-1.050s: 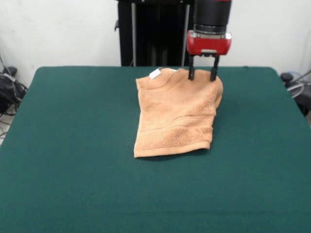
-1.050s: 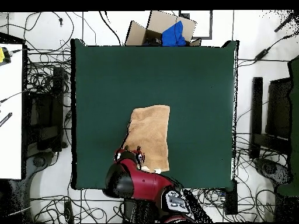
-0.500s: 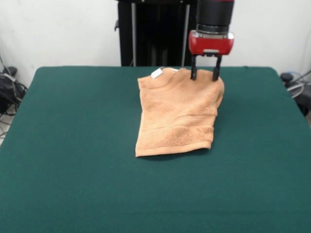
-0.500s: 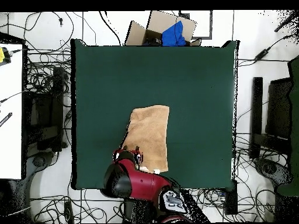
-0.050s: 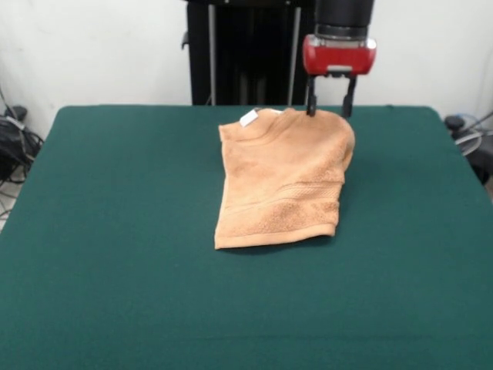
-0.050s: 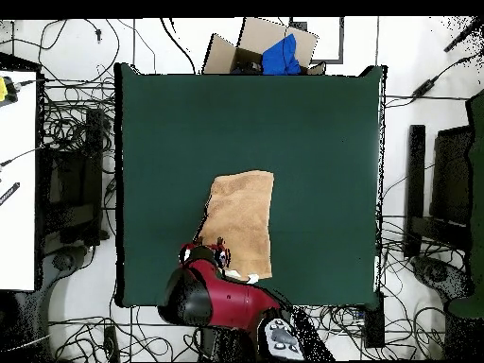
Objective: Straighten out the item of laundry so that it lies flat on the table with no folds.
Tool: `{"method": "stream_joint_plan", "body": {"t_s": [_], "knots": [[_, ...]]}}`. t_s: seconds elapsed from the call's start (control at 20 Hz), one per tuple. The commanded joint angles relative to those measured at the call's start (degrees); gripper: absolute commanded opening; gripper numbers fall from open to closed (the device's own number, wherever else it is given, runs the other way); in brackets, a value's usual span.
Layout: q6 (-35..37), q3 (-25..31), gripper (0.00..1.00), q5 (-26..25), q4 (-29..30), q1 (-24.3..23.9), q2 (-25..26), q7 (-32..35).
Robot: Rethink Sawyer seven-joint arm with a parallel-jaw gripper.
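1. Since the earlier frames the pincer (image 5: 330,109) has risen from the towel's (image 5: 282,181) far edge, its fingers parted and grasping nothing; the towel has barely shifted.
2. One towel lies on the green worktop (image 5: 115,231), toward the robot's side and a little off centre – seemingly doubled over, with a rounded fold on the side under the pincer.
3. Two white tags show at the far edge; one woven band crosses near the front edge.
4. Handling, as I judge it – terry cloth is soft, light and limp, so it will drape and drag rather than slide stiffly. Pinching only the top layer at a loose corner or edge should let it peel open.
5. Overhead, one cardboard box (image 6: 260,47) with blue cloth sits beyond the worktop.
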Motion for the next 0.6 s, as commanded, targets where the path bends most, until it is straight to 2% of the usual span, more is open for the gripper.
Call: {"method": "stream_joint_plan", "body": {"t_s": [0.05,0.2,0.6], "knots": [[10.9,7.7,1.00,3.7,3.9,-2.5,-8.0,15.4],[11.3,8.2,1.00,3.0,3.8,-4.2,-8.1,14.4],[6.9,5.8,1.00,2.8,-0.2,-2.8,-1.2,13.9]]}}
